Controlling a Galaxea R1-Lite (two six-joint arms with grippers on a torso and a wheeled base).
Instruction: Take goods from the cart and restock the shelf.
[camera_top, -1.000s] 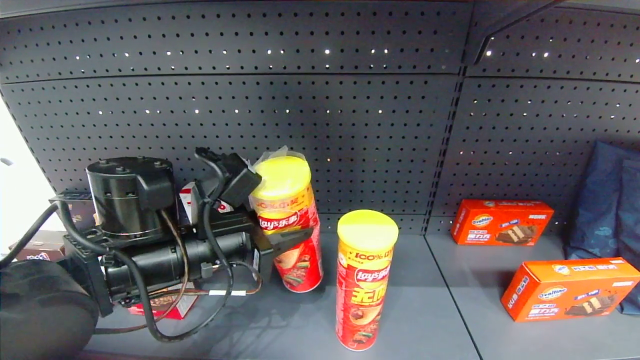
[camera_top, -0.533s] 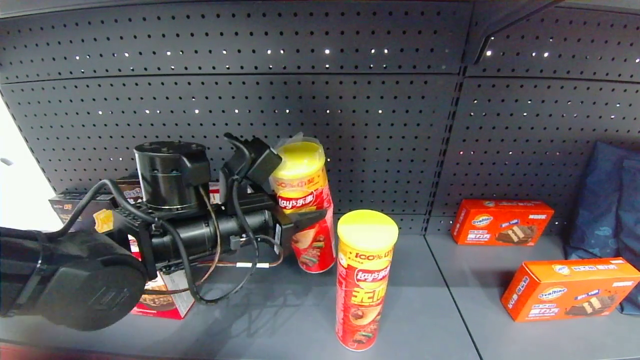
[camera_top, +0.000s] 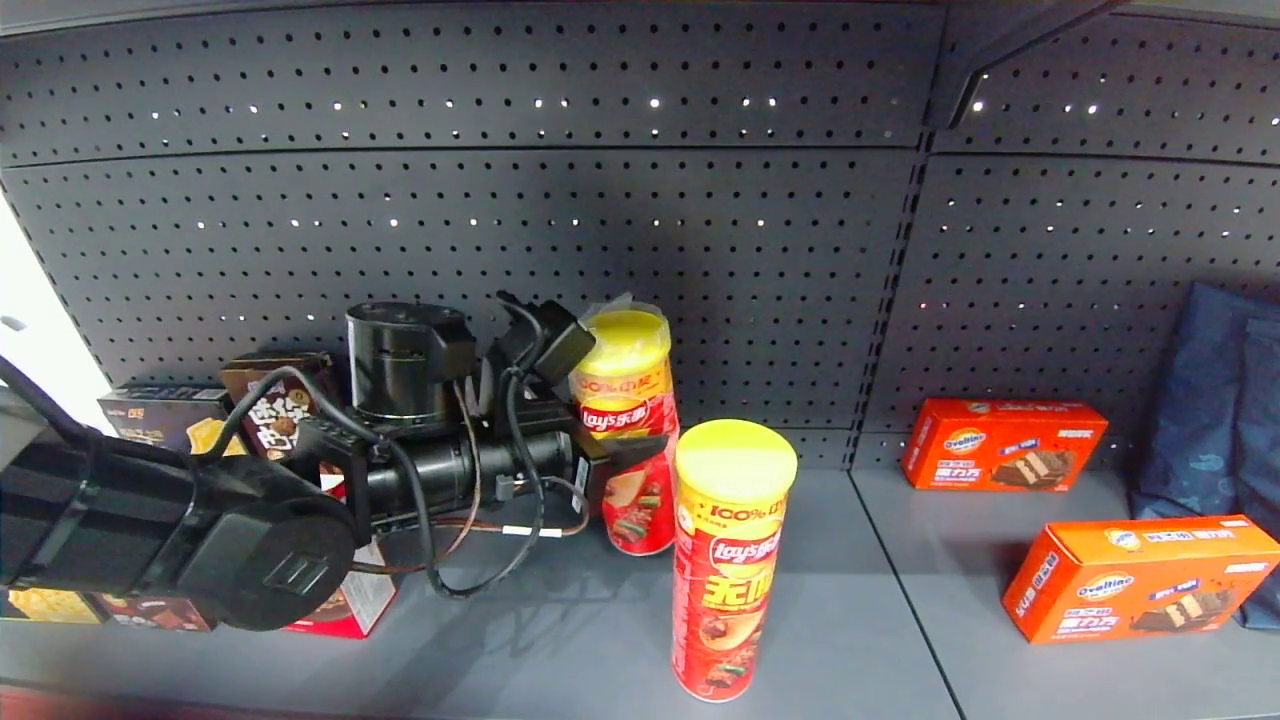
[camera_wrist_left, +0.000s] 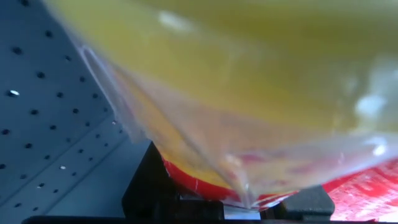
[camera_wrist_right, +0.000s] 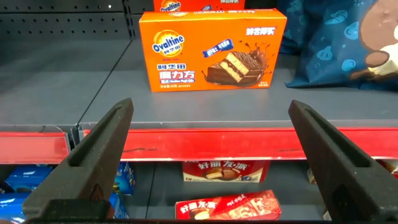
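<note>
My left gripper (camera_top: 628, 452) is shut on a red chips can with a yellow lid (camera_top: 628, 420), gripping it around the middle. The can is nearly upright, close to the pegboard back wall, with its base low over the shelf board (camera_top: 560, 640). Just behind and left of a second, identical can (camera_top: 733, 560) that stands near the shelf's front. In the left wrist view the held can's yellow lid (camera_wrist_left: 249, 74) looms close, with dark fingers (camera_wrist_left: 149, 193) below it. My right gripper (camera_wrist_right: 211, 162) is open, facing an orange box (camera_wrist_right: 211, 50) on a shelf.
Two orange boxes (camera_top: 1003, 443) (camera_top: 1140, 577) lie on the right bay, with blue bags (camera_top: 1225, 400) beyond them. Brown and red snack boxes (camera_top: 275, 400) (camera_top: 350, 605) sit to the left under my left arm. A lower shelf holds red boxes (camera_wrist_right: 225, 171).
My left arm has carried the can to the right and deeper into the shelf, lowering it behind the standing can. The other goods have not moved.
</note>
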